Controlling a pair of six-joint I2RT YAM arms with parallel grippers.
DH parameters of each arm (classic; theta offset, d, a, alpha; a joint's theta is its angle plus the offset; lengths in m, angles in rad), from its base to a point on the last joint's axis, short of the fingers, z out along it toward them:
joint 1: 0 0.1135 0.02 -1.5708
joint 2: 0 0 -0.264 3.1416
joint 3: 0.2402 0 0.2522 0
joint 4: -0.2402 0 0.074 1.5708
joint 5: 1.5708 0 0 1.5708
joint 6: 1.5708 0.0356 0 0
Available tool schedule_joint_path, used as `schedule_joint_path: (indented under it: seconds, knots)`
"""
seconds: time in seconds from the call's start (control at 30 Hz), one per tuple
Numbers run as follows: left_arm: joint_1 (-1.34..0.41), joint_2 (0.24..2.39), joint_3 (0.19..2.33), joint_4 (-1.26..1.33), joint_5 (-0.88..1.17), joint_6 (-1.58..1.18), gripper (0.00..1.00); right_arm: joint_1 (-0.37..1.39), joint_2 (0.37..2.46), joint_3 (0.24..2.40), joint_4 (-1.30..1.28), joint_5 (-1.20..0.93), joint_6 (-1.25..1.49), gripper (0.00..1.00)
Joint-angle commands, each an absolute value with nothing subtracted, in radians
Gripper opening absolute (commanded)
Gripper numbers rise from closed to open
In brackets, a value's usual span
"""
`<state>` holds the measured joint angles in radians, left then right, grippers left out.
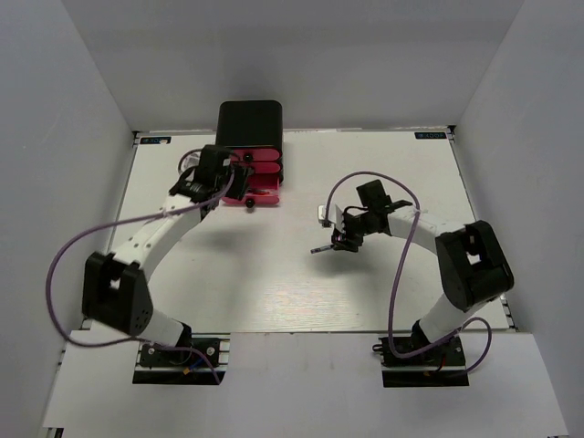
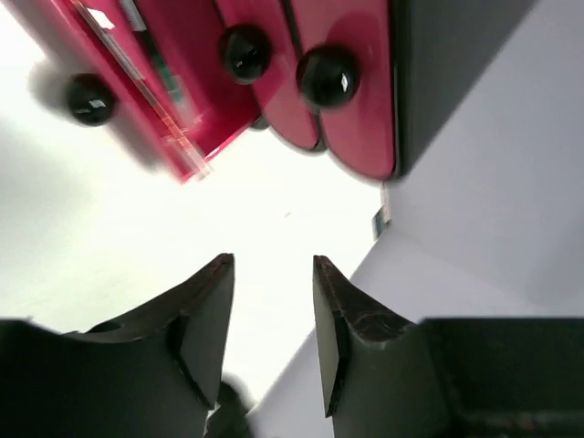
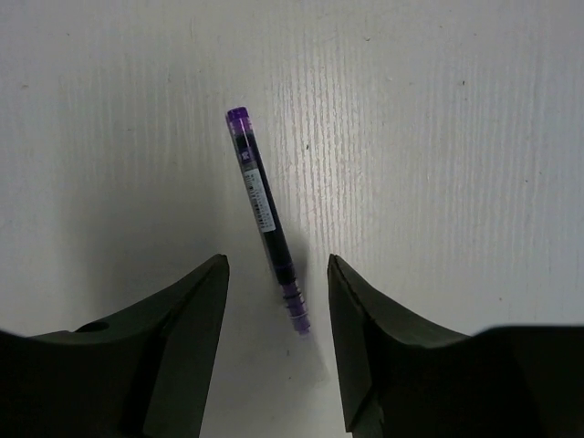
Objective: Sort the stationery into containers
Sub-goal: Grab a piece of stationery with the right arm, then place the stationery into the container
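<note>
Hovering nearest: right pincer (image 3: pixel 276 265), jaws wide and holding nothing, low over the desk (image 3: pixel 456 137).
Stationery on desk: purple pen (image 3: pixel 265 214) lies flat and unsorted, its lower end between the right jaws, touching neither.
Farther out: left pincer (image 2: pixel 273 262), jaws moderately apart and empty, just in front of the drawers.
Containers: open drawer (image 2: pixel 182 146) holds thin items too blurred to name; two shut drawers (image 2: pixel 356 128) sit in the black cabinet (image 2: pixel 438 73), contents hidden.
Done: apparently most of the sorting, since the pen is the only loose piece seen.
Left: grasp that pen, drop it in a drawer, probably close the open one.
</note>
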<state>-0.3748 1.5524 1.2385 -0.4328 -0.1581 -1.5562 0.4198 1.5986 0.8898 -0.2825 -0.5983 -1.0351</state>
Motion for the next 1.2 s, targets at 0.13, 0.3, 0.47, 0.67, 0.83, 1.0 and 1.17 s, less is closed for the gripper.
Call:
schedule_joint_path:
  seconds: [0.13, 0.3, 0.47, 0.67, 0.83, 1.0, 1.17]
  knots:
    - [-0.37, 1.154, 0.856, -0.377, -0.199, -1.194, 0.71, 0.423, 1.744, 1.037, -0.367, -0.591, -1.178, 0.55]
    - [-0.37, 0.855, 0.625, -0.406, -0.21, -1.175, 0.81, 0.422, 1.828, 1.085, -0.449, -0.578, -1.262, 0.44]
    - [-0.37, 0.704, 0.519, -0.505, -0.221, -1.212, 0.81, 0.425, 1.845, 1.098, -0.498, -0.577, -1.307, 0.09]
    - [-0.37, 0.657, 0.466, -0.541, -0.221, -1.221, 0.81, 0.442, 1.832, 1.221, -0.519, -0.62, -1.289, 0.0]
    - [-0.37, 0.678, 0.448, -0.519, -0.2, -1.221, 0.81, 0.502, 1.882, 1.486, -0.46, -0.629, -1.166, 0.0]
    - [-0.37, 0.687, 0.448, -0.518, -0.199, -1.221, 0.82, 0.566, 1.983, 1.643, -0.38, -0.607, -1.057, 0.0]
    - [-0.37, 0.687, 0.448, -0.518, -0.199, -1.221, 0.82, 0.627, 2.083, 1.793, -0.319, -0.637, -0.979, 0.0]
